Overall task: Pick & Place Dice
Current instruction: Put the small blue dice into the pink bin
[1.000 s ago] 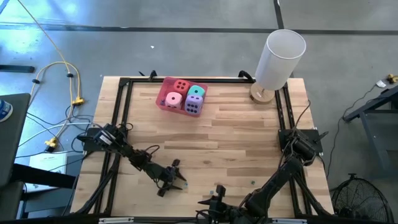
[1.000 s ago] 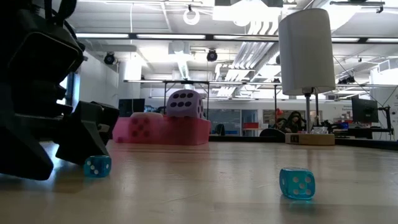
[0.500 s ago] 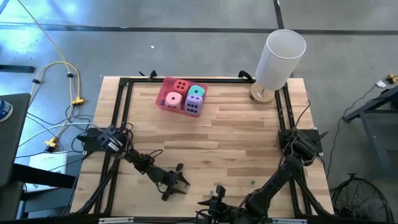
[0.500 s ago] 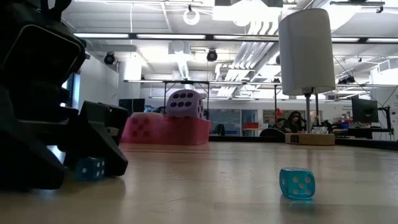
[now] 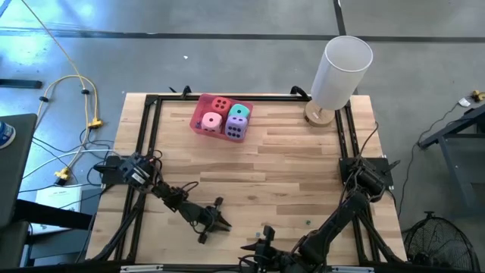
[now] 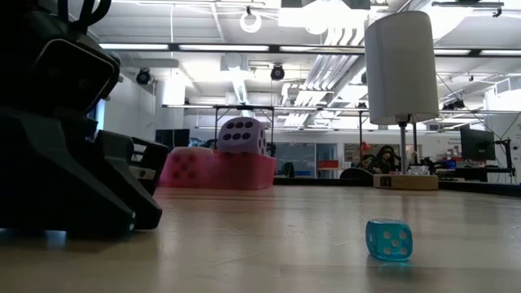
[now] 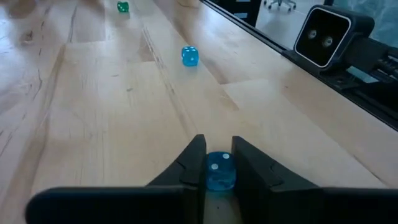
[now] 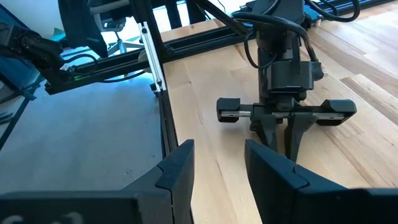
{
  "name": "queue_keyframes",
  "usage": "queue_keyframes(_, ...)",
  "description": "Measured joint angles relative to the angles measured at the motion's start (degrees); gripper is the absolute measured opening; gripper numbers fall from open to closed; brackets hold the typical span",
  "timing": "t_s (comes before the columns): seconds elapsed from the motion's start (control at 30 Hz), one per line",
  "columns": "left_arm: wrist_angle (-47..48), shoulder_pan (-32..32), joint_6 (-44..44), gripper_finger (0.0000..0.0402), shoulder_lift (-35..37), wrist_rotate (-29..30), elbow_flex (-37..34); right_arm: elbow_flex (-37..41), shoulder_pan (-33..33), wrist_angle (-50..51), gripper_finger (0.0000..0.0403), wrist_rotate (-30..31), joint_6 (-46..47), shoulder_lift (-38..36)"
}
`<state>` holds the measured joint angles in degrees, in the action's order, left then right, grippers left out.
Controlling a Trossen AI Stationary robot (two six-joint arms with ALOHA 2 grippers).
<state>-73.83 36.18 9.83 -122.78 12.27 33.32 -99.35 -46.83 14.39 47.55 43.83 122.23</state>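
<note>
A small blue die (image 7: 218, 171) sits pinched between the fingers of the left claw (image 7: 217, 163), low on the desk (image 5: 288, 159) near its front edge. A second blue die (image 6: 388, 239) lies apart on the wood, with a green one (image 7: 122, 7) farther off. The right claw (image 8: 219, 163) waits at the front edge, fingers partly apart, holding nothing. At the back, a pink tray (image 5: 198, 125) holds red (image 5: 221, 104), pink (image 5: 211, 120), teal (image 5: 240, 111) and purple (image 5: 236, 127) dice. A white cylinder lamp (image 5: 341, 70) stands at the back right corner. The desk is pale planks in a black frame; beyond it lies grey floor with yellow cables (image 5: 76, 98) and a lit hall.
</note>
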Motion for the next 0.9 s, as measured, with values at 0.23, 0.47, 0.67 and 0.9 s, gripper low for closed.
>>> queue_keyframes(0.23, 0.2, -0.1, 1.6, 0.0045, 0.2, -0.1, -0.1, 0.0, 0.0, 0.0, 0.0133, -0.2, 0.3, 0.0)
queue_keyframes(0.47, 15.3, -1.8, 14.6, 0.0045, 9.7, -0.4, -0.1, 0.0, -0.1, 0.0, 0.0133, -2.5, 1.6, 0.0)
queue_keyframes(0.67, 43.6, -5.8, 12.8, 0.0045, 31.1, 3.1, -0.1, 0.0, 0.0, 0.0, 0.0133, -2.8, 4.3, 0.0)
queue_keyframes(0.9, 68.8, -17.4, 10.0, 0.0045, 57.5, 17.0, 0.0, 0.0, -0.5, 0.0, 0.0133, -2.9, 4.5, 0.0)
